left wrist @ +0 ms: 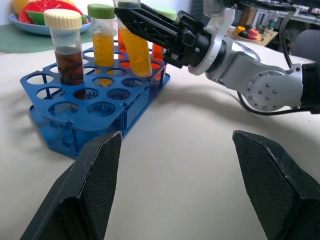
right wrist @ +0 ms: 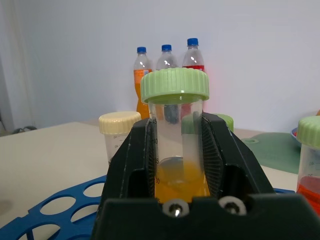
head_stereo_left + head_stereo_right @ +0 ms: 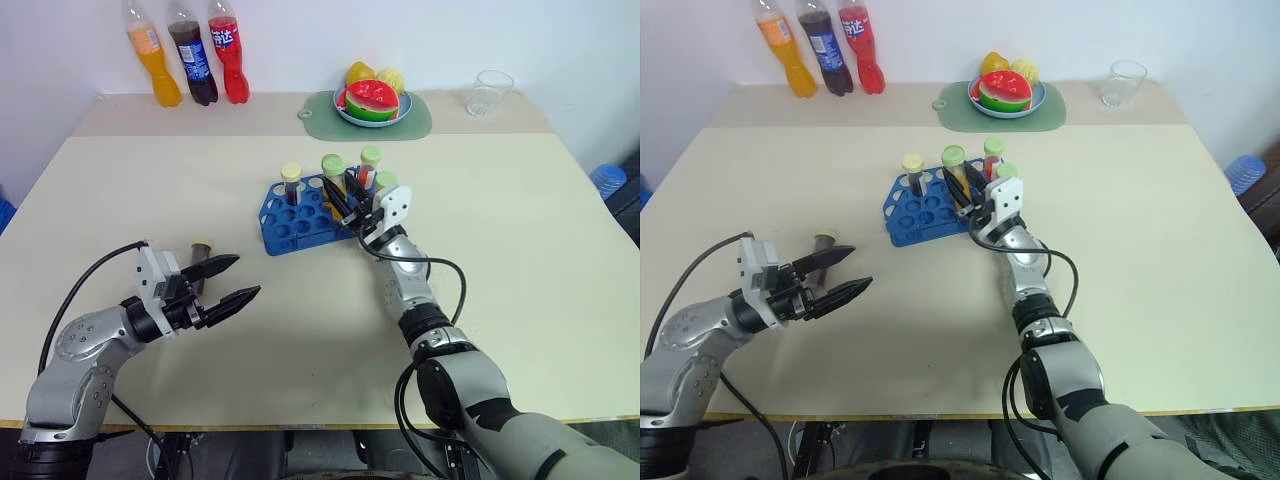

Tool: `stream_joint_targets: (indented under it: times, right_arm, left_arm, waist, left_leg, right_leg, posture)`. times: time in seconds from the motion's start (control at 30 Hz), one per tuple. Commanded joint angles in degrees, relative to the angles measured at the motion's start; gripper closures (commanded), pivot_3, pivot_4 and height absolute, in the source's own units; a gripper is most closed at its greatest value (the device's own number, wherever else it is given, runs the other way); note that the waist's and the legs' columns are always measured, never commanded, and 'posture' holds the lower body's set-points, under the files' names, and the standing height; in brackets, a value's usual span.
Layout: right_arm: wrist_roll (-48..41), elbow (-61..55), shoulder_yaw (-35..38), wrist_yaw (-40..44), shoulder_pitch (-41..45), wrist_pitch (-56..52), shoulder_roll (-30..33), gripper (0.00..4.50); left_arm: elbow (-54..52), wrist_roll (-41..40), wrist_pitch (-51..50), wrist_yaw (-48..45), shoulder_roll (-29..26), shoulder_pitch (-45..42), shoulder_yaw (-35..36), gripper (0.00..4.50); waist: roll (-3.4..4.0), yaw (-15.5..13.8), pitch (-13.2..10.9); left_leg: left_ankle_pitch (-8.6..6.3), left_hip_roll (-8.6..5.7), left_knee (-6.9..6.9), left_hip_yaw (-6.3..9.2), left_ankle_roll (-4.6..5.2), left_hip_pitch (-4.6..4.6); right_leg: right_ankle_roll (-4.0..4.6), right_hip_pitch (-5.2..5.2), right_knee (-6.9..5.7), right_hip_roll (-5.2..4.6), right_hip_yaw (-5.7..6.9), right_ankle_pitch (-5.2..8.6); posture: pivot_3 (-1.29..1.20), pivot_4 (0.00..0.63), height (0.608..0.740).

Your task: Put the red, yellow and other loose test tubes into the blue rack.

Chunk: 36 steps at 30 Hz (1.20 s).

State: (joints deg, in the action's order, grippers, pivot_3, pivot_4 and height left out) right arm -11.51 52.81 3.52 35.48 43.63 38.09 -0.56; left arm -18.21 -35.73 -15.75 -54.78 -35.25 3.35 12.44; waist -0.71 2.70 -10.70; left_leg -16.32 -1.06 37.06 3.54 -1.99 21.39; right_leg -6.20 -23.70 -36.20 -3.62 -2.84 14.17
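both arms are silver-grey metal with rounded joint housings and black bands between segments. the left gripper (image 3: 235,280) has two black tapered fingers (image 1: 87,187) with a fine textured surface, mounted on a black body with a white block behind it. a black cable loops from that block back along the left forearm. the right gripper (image 3: 340,203) has black ribbed fingers (image 2: 137,165), a white plate at the wrist and two small screws at its base. black cables curl beside the right forearm.
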Motion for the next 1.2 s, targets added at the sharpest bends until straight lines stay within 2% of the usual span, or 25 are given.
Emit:
stream_joint_targets:
  times: [0.03,0.87,0.9,0.93,1.0,1.07,1.1,1.2]
  right_arm:
    - [-0.9,-3.9,-0.9,2.5,-2.7,-0.3,-1.2,3.55]
    - [-4.5,-18.6,-4.4,10.3,-10.4,-8.5,-1.2,3.55]
    - [-4.4,-18.7,-4.3,10.4,-10.4,-8.4,-1.0,2.63]
    - [-3.7,-18.4,-4.3,10.0,-10.3,-7.7,-0.8,2.3]
    - [-1.9,-17.8,-4.2,8.3,-10.2,-6.1,-0.5,1.23]
    - [-0.6,-17.3,-4.3,7.0,-10.0,-5.0,-0.1,0.35]
    - [0.0,-17.3,-4.5,6.7,-10.0,-4.4,0.2,0.01]
    - [0.9,-18.3,-5.0,6.9,-10.2,-3.7,1.5,0.01]
  left_arm:
    - [-1.4,-0.9,0.9,-0.2,0.3,-0.1,1.0,0.83]
    - [-0.6,-0.4,1.3,-0.9,1.1,-0.8,0.3,0.83]
    - [-0.7,-0.4,1.2,-0.8,1.1,-0.9,0.3,0.83]
    - [-0.8,-0.3,1.1,-0.7,1.2,-1.0,0.2,0.83]
    - [-0.8,-0.2,1.1,-0.7,1.2,-1.0,0.2,0.83]
    - [-0.7,-0.1,1.2,-0.5,1.3,-1.1,0.1,0.83]
    - [-0.8,-0.1,1.2,-0.3,1.4,-1.0,0.1,0.83]
    - [-1.1,-1.0,0.8,0.6,2.1,-1.1,0.6,0.83]
  waist:
    - [0.0,0.0,0.0]
    - [0.01,0.0,0.0]
    - [0.01,0.0,0.0]
    - [0.01,0.0,0.0]
    - [0.01,0.0,0.0]
    - [0.01,-0.1,0.0]
    - [0.01,-0.1,0.0]
    - [0.01,-0.2,0.0]
  left_leg:
    - [0.0,0.0,-0.01,0.0,0.0,0.01]
    - [0.0,0.01,-0.03,0.0,0.0,0.02]
    - [0.0,0.01,-0.03,0.0,0.0,0.02]
    - [0.0,0.01,-0.02,0.0,0.0,0.02]
    - [0.0,0.01,-0.03,0.0,0.0,0.02]
    - [0.0,0.0,-0.03,0.0,0.0,0.02]
    - [0.0,0.0,-0.02,0.0,0.0,0.02]
    - [0.0,-0.01,-0.02,-0.01,0.0,0.02]
  right_leg:
    - [0.0,-0.01,0.0,0.0,0.0,0.0]
    - [0.0,-0.03,0.01,0.01,0.0,0.0]
    - [0.0,-0.03,0.01,0.01,0.0,0.0]
    - [0.0,-0.03,0.01,0.01,0.0,0.0]
    - [0.0,-0.03,0.01,0.01,0.0,0.0]
    - [0.0,-0.03,0.01,0.01,0.0,0.0]
    - [0.0,-0.03,0.01,0.01,0.0,0.0]
    - [0.0,-0.03,0.01,-0.01,0.0,0.0]
  posture:
    - [0.0,0.15,0.74]
    - [0.0,0.15,0.74]
    - [0.0,0.15,0.74]
    - [0.0,0.15,0.74]
    - [0.0,0.15,0.74]
    - [0.0,0.15,0.74]
    - [0.0,0.15,0.74]
    - [0.0,0.15,0.74]
